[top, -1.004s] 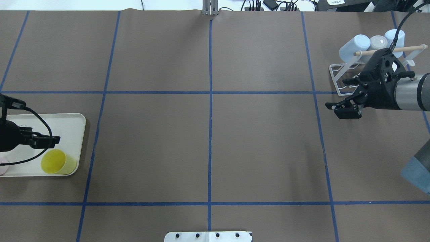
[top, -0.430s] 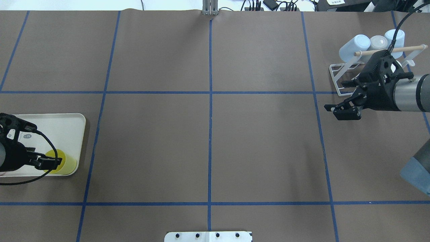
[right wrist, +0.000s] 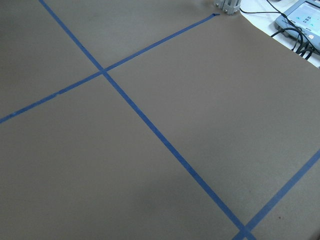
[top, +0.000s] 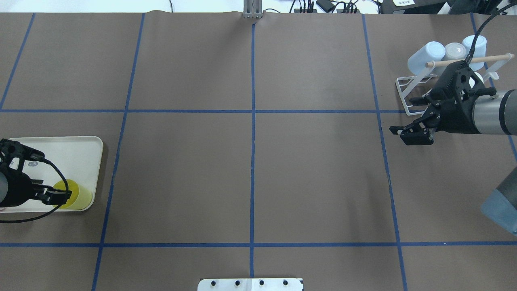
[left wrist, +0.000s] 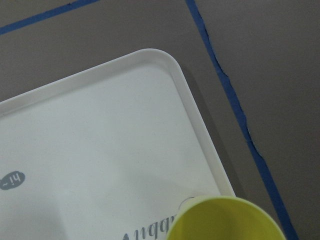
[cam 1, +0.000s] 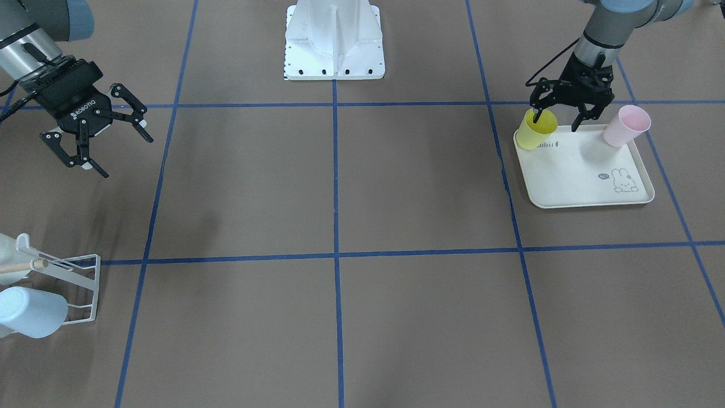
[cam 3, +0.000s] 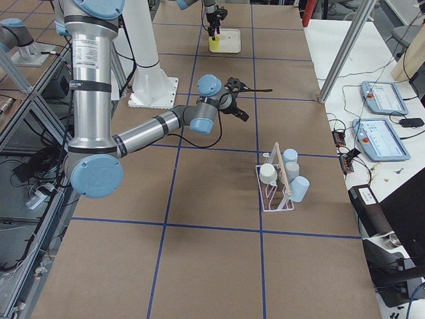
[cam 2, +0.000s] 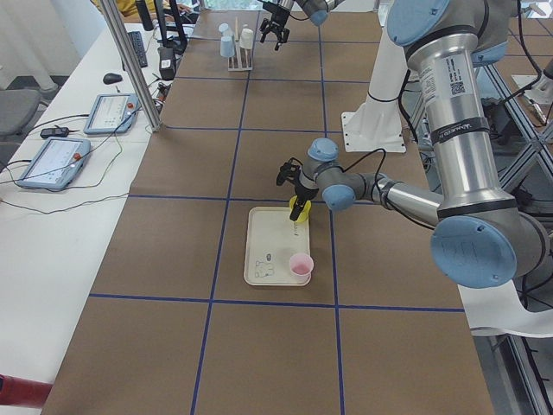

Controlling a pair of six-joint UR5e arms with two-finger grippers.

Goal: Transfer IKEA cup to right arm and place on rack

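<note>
**Q:** Where was the yellow IKEA cup [cam 1: 534,133] when the cameras fired?

**A:** It stood upright on a corner of the cream rabbit tray [cam 1: 578,187], at the robot's left end of the table [top: 315,173]. The left gripper [cam 1: 558,118] hung over it with fingers spread wide. 1 finger dipped at the cup's mouth. The other stood outside, above the tray, between the yellow cup and a pink cup [cam 1: 626,124]. Nothing was clamped, and whether the finger touched the rim could not be told.

**Q:** And the right gripper?

**A:** The right gripper [top: 404,115] hung empty with fingers wide apart, just beside the white wire rack [top: 406,95] and well apart from the cup. Pale blue cups [top: 424,56] sat on the rack.

**Q:** What did 1 view give that another missed?

**A:** The front-facing camera showed the finger at the cup's mouth and the pink cup. Overhead, the gripper covered part of the yellow cup. The left wrist camera caught only the cup's rim and the tray's corner, and the right wrist camera only table crossed by blue tape [right wrist: 150,125].
</note>
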